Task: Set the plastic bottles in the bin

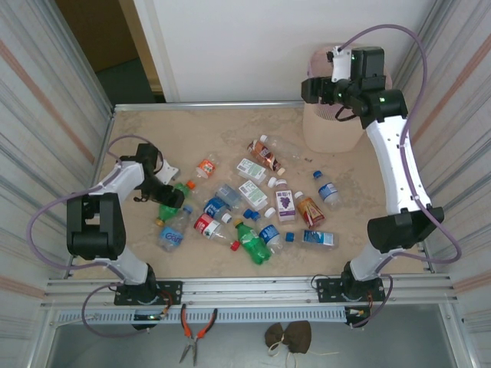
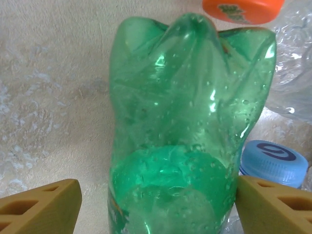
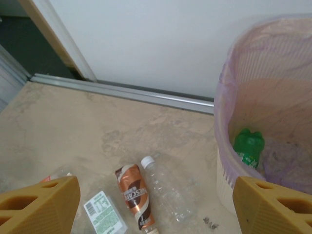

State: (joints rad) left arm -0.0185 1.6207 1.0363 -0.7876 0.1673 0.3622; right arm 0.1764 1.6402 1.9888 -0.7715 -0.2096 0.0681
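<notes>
Green bottle [image 2: 190,122] lined up for grasp
Left end effector [image 2: 157,185] spreads around it; right end effector [image 3: 156,187] hangs open, empty, by the far bin [image 3: 229,97].

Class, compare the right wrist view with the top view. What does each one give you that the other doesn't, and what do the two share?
From the right wrist: the inside of the bin, with a green bottle lying at the bottom of its pink bag.

From the top: the scatter of bottles across the table, the left gripper down among them, and red-handled pliers in front of the arm bases.

Shared: the bin, the brown-labelled bottle and the white-and-green-labelled bottle lying near it.
</notes>
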